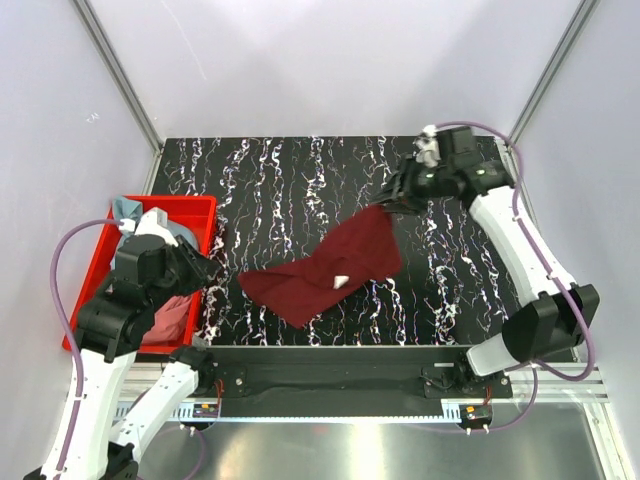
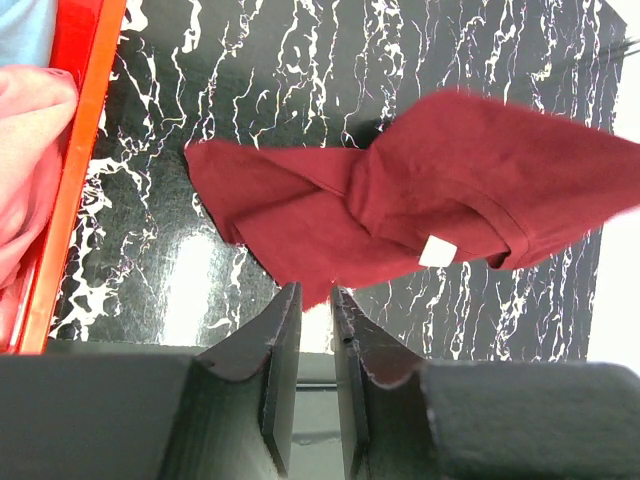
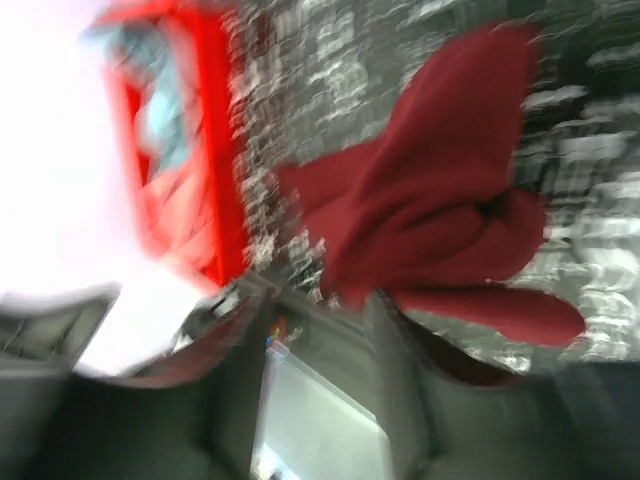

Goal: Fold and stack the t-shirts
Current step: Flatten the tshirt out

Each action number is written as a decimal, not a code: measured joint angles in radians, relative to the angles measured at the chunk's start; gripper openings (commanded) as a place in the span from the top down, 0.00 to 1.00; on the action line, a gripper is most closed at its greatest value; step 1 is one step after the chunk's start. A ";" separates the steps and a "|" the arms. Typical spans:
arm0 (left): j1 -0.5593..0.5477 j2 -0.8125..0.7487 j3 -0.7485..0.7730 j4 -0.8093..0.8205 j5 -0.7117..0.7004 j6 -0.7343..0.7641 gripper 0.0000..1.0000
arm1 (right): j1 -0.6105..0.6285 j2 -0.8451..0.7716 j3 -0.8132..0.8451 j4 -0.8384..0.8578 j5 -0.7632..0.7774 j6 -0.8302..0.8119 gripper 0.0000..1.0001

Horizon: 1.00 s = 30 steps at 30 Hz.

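Note:
The dark maroon t-shirt lies crumpled on the middle of the table, white tag showing. Its far right corner rises off the table to my right gripper. In the blurred right wrist view the jaws stand apart, with the maroon cloth at their tips. My left gripper hovers beside the bin, just left of the shirt's near end. Its fingers are almost together and empty, with the shirt beyond them. The teal-blue shirt and coral pink shirt lie in the bin.
The red plastic bin stands at the table's left edge, its rim close to my left gripper. The black marbled table top stretches behind the shirt. White enclosure walls stand at the back and sides.

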 measured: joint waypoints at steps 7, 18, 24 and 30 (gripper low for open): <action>0.000 0.036 -0.003 0.030 0.047 0.004 0.76 | -0.082 0.162 0.128 -0.187 0.306 -0.205 0.39; 0.000 0.125 -0.017 0.092 0.091 0.017 0.76 | 0.315 0.218 -0.064 -0.058 0.175 -0.151 0.38; 0.000 0.125 -0.023 0.106 0.111 0.017 0.76 | 0.356 0.279 -0.213 0.038 0.176 -0.089 0.38; 0.000 0.125 -0.034 0.106 0.130 0.016 0.76 | 0.357 0.324 -0.261 0.147 0.232 -0.061 0.40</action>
